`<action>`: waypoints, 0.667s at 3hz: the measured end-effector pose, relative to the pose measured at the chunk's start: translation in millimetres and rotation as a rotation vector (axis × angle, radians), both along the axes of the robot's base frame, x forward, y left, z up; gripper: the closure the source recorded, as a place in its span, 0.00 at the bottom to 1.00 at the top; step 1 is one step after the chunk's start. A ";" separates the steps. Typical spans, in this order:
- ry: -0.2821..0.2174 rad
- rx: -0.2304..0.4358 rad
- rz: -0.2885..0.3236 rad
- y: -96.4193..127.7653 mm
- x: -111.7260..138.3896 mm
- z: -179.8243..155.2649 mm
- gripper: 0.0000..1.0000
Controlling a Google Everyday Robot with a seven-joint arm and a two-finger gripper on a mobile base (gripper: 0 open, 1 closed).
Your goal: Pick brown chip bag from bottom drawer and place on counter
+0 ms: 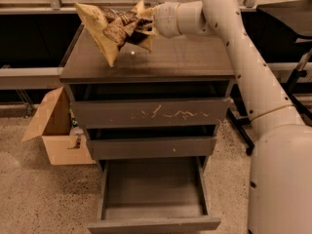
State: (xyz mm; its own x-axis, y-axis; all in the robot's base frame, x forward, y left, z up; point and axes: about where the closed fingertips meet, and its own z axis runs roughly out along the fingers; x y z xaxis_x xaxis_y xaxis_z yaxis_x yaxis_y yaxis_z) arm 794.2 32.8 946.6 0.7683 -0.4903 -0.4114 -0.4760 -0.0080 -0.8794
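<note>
Worktop [185,60]: glossy grey-brown square slab, forming the top of grey three-drawer cabinet [151,113]. Small bright glint near the middle.
Over rear left part: brown chip bag [114,30], crumpled, lower corner down at the surface, contact not determinable. Clamped at its right end by gripper [145,27], above rear centre of worktop.
Floor [44,199]: speckled beige terrazzo.
Directly on it: the cabinet, bottom drawer [151,189] pulled out; tan cardboard box [58,140], flaps open, just left of cabinet; dark metal legs [241,126], right of cabinet.
</note>
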 end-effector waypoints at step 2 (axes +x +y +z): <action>0.004 -0.048 -0.025 2.9 45.8 0.0 0.85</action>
